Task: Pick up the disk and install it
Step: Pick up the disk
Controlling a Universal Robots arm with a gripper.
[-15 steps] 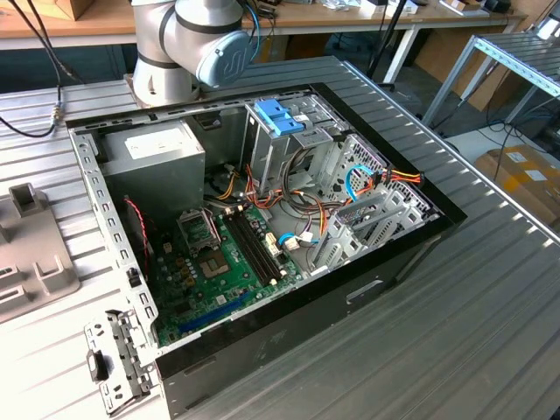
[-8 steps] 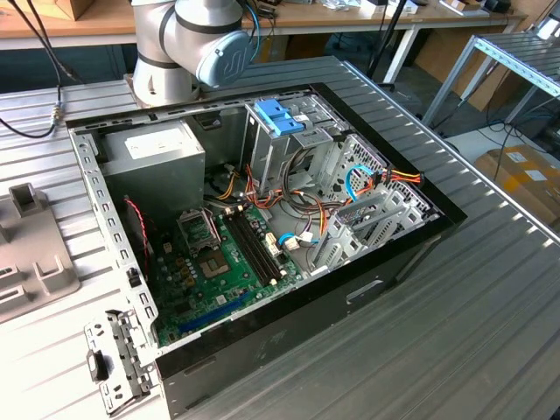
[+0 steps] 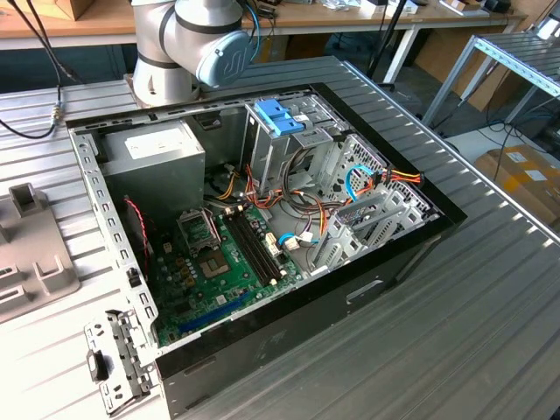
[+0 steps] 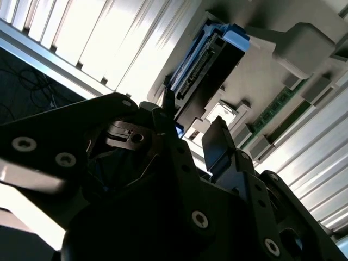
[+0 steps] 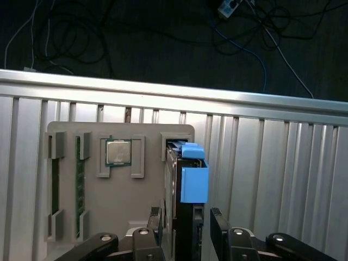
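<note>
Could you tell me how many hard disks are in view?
1: the flat hard disk with blue rails stands on edge in the grey tray, between the hand's fingers; the metal cage could hide others.

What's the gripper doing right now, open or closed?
Gripper: open, jaws either side of the disk, which stands on edge in the grey holder.

Identify the arm by its silver-grey cylindrical joint housings and the light-blue round cap, which carries a pale marking. You see a blue cable beside that joint. The gripper is matte black: 2 flat fingers on hinged links, fastened with silver round-head screws.
</note>
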